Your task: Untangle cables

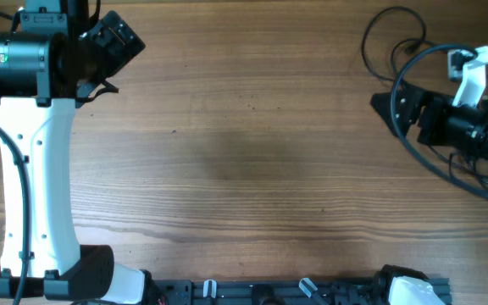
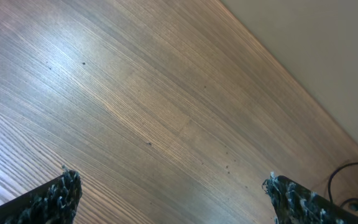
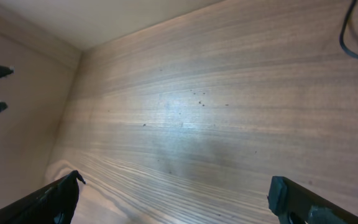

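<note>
1. Fingers [image 2: 61,194] of the left gripper [image 2: 173,186] sit in the wrist view's bottom corners. Jaws are wide apart with nothing between them.
2. Cables [image 1: 366,42]: thin black loops lying flat just beyond the right gripper [image 1: 379,103], toward the far edge. They are partly hidden behind that arm.
3. Right gripper: jaws spread wide, holding nothing, above bare wood, cables off to one side.
4. Left gripper is well apart from the right gripper, on the opposite side of the table [image 1: 244,161].
</note>
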Robot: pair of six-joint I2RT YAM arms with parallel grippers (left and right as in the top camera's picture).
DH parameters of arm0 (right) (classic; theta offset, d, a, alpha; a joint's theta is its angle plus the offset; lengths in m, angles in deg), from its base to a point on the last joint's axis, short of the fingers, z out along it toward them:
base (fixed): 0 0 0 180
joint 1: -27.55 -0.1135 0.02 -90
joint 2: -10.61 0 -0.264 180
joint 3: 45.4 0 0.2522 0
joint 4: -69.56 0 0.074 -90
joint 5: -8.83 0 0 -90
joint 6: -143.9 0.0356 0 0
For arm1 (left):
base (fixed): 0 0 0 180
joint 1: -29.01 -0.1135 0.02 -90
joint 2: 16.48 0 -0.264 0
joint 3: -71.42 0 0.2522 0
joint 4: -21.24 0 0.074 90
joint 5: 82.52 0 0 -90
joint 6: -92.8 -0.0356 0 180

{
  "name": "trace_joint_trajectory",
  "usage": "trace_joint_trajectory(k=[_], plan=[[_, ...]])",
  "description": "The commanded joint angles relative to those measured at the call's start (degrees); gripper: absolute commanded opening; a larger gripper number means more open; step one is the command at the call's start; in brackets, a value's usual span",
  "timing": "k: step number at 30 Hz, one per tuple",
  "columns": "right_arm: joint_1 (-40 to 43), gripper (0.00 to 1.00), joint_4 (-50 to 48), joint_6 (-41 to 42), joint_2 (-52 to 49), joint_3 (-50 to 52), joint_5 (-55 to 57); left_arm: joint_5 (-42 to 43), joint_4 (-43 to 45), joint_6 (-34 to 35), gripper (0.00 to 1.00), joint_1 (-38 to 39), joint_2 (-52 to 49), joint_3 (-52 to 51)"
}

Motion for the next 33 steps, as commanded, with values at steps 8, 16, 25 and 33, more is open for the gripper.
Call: trace_joint_trajectory(k=[8,16,25,33], plan=[[-1.25,1.00,2.05,0.72,-0.20,-0.24,6.12,0.26,0.11,-0.87,1.00,-0.22,-0.66,0.09],[-15.67,1.00,-31.02,-0.39,19.56,23.54,27.15,0.26,0.11,-0.87,1.00,-0.22,-0.66,0.09],[-16.35,1.00,-58.31,-0.35,49.24,57.86,29.90,0.26,0.09,-0.87,1.00,-0.22,-0.66,0.09],[-19.32,1.00,-75.84,4.02,67.52,82.60,37.24,0.26,0.11,-0.87,1.00,-0.22,-0.66,0.09]])
